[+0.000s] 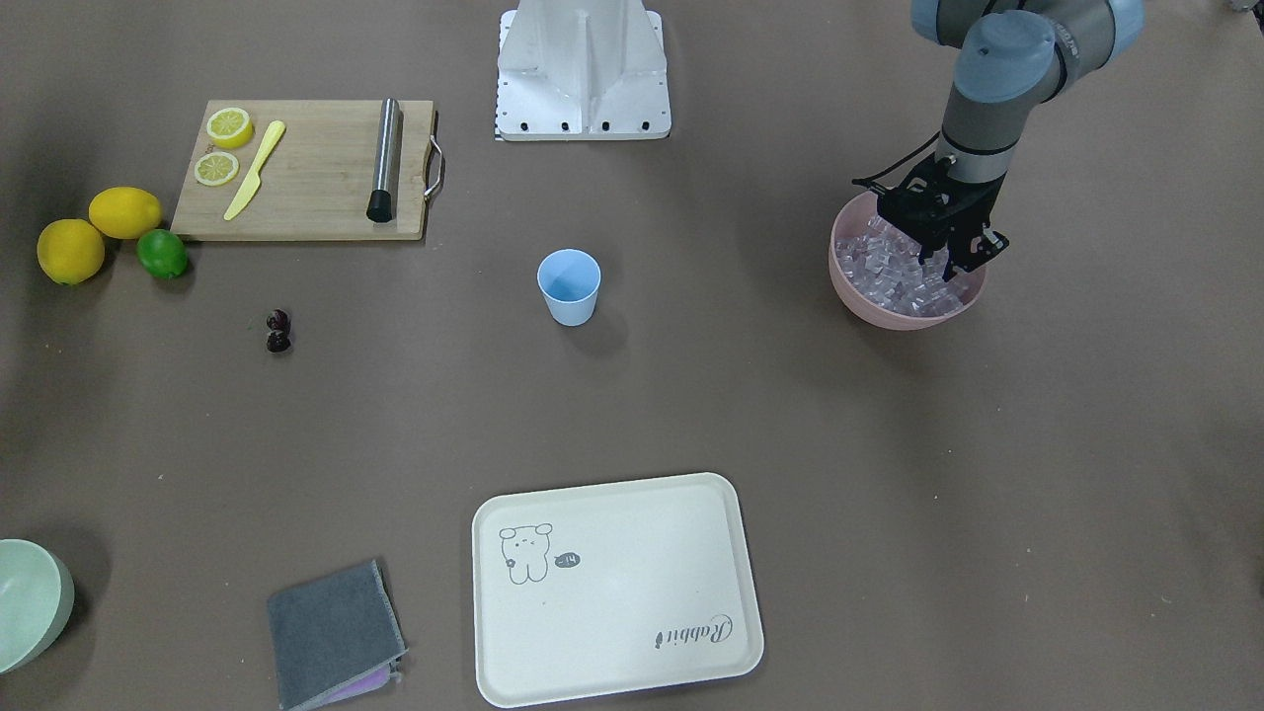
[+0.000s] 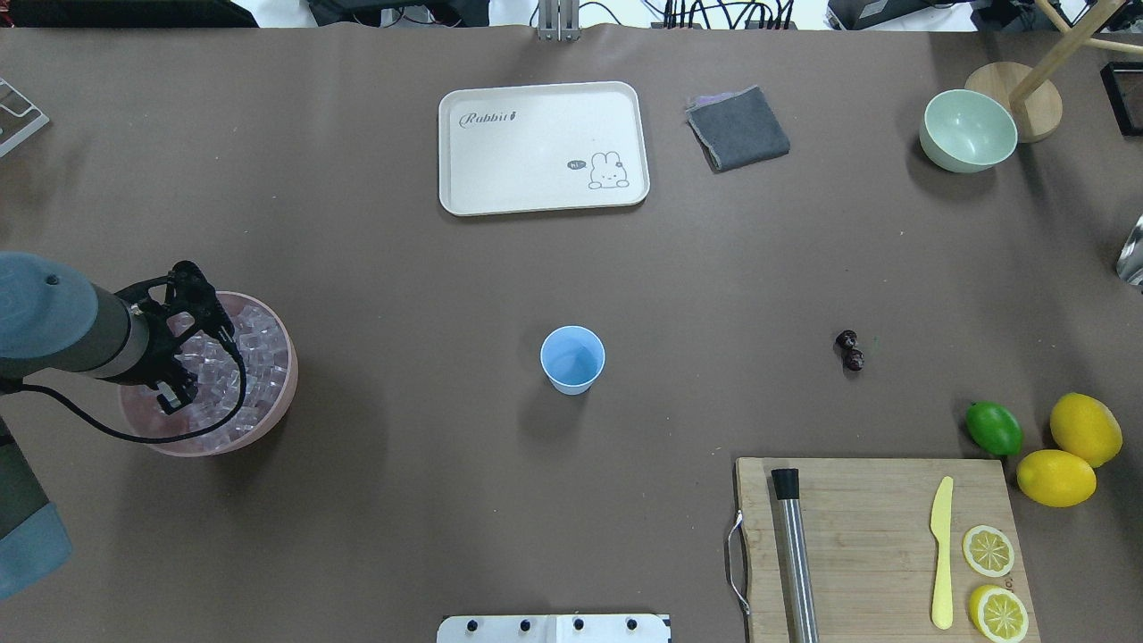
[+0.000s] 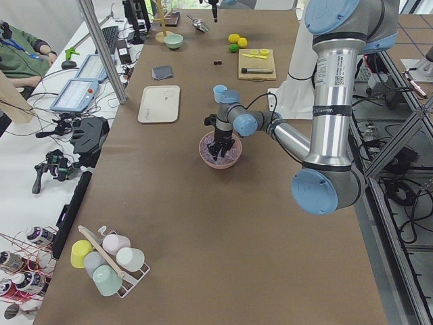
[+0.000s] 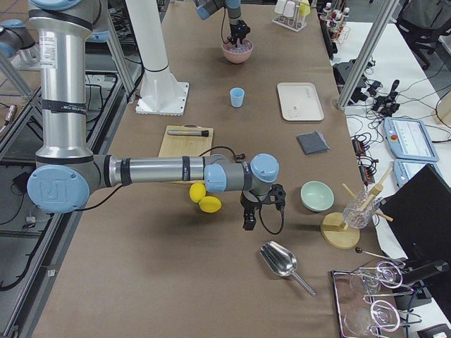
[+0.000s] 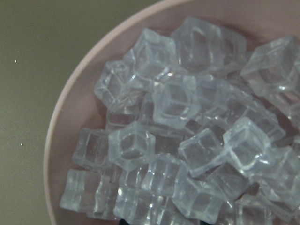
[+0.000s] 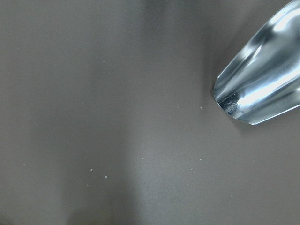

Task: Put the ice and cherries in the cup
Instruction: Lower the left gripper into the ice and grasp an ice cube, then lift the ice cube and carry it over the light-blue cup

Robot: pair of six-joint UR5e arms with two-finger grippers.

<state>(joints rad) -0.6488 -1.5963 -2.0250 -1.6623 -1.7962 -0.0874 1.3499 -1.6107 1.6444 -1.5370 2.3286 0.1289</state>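
Ok so here's how it sits: the left gripper (image 1: 946, 255) is pointing straight down into the pink bowl (image 1: 889, 314), and the ice (image 1: 894, 272) is heaped directly under it, cubes piled all the way around its tips. The two fingers look spread apart with nothing pinched between them. The tips are right down at the top layer of cubes, though I honestly can't say if they're touching (the left wrist camera is just a wall of cubes and a curve of bowl rim, no fingers in sight).

The cup (image 1: 569, 286) is well apart from that gripper, off toward the robot's right, standing upright around the middle of the table (image 1: 889, 494), and it looks like there's nothing in it. The cherries (image 1: 278, 331) are further out the same way, past the cup, lying on the bare tabletop.

The right gripper (image 4: 251, 215) hangs low over the table near the robot's right end, nowhere near the cup. Two lemons (image 4: 204, 201) lie just beside it on the robot's side, and a metal scoop (image 4: 278, 259) is near it, toward the table's end. Clenched or released? Released, with its fingers wide open.
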